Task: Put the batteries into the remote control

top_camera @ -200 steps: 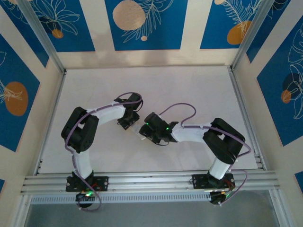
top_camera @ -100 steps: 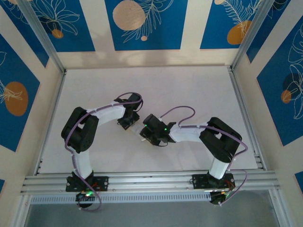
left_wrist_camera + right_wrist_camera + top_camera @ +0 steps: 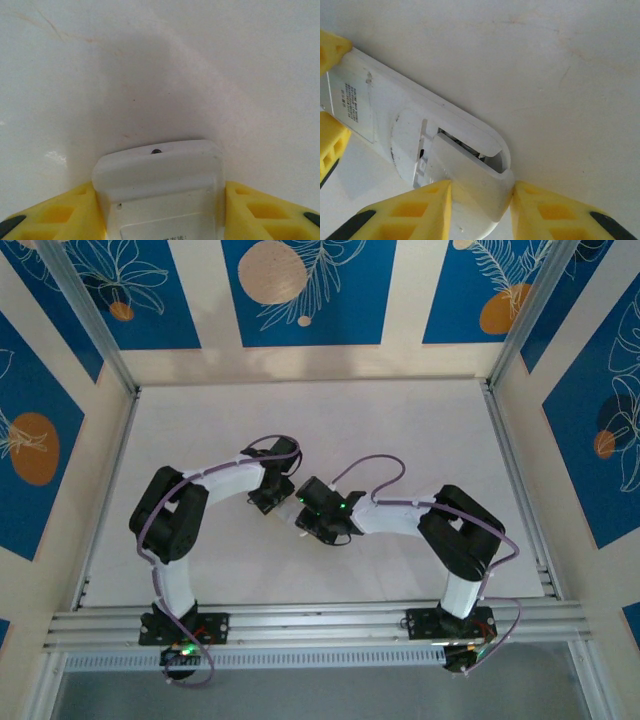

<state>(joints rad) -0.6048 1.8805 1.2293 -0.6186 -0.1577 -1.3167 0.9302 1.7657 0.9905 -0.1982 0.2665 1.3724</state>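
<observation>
At mid-table, left claw (image 3: 160, 212) clamping remote control (image 3: 157, 172), right claw (image 3: 481, 200) seemingly pinching its battery cover (image 3: 470, 170).

1 left arm (image 3: 225, 480) and 1 right arm (image 3: 400, 515) make 2 arms on 1 table (image 3: 400, 420). Each arm ends in 1 gripper, so there are 2: the left gripper (image 3: 159, 210) and the right gripper (image 3: 481, 192). Each gripper has 2 yellow fingers (image 3: 60, 215), 4 in all, and the right wrist view catches all 4. 1 remote (image 3: 157, 195) sits between the left jaws. It bears 1 label (image 3: 350, 102) between those jaws and 1 dark dot (image 3: 156, 150) on its end, ahead of them. 1 cover (image 3: 470, 172) sits between the right jaws, raised at 1 end.
</observation>
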